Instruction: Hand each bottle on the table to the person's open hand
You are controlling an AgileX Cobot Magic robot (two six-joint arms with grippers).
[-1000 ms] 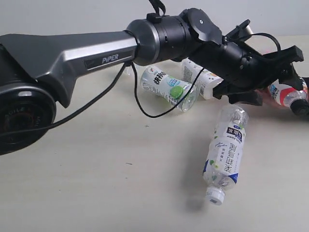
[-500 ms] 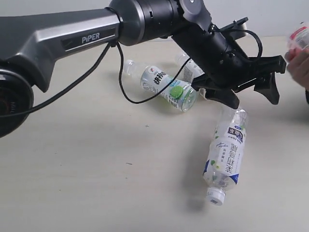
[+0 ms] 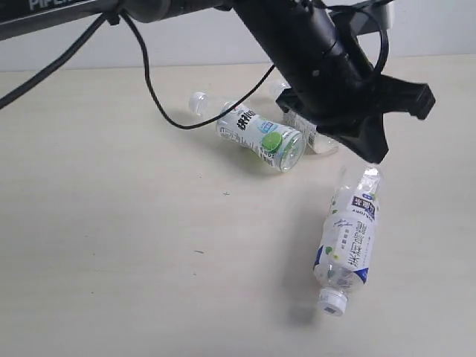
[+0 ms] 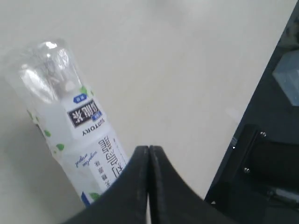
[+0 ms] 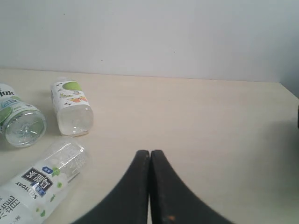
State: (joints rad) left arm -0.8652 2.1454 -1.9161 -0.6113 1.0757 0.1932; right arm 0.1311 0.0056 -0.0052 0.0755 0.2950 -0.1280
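Three bottles lie on the table [image 3: 111, 245]. A blue-labelled one [image 3: 348, 236] is nearest, with its white cap toward the front edge. A green-labelled one [image 3: 256, 135] lies at the middle. A white-labelled one [image 3: 312, 139] is partly hidden behind my left arm. My left gripper [image 3: 378, 152] hangs shut and empty just above the blue-labelled bottle's base [image 4: 70, 116]; its tips [image 4: 149, 148] meet. My right gripper [image 5: 149, 152] is shut and empty, low over the table, with the same three bottles [image 5: 70, 107] off to one side. The person's open hand is out of view.
My left arm [image 3: 312, 52] stretches from the upper left across the back of the table, its black cable [image 3: 160, 104] looping down near the green-labelled bottle. A pale wall [image 5: 149, 37] stands behind the table. A dark frame [image 4: 266, 154] edges the left wrist view.
My left gripper has gone from wide open to shut and swung back over the blue-labelled bottle. The person's hand with the pink-red bottle has left the view.
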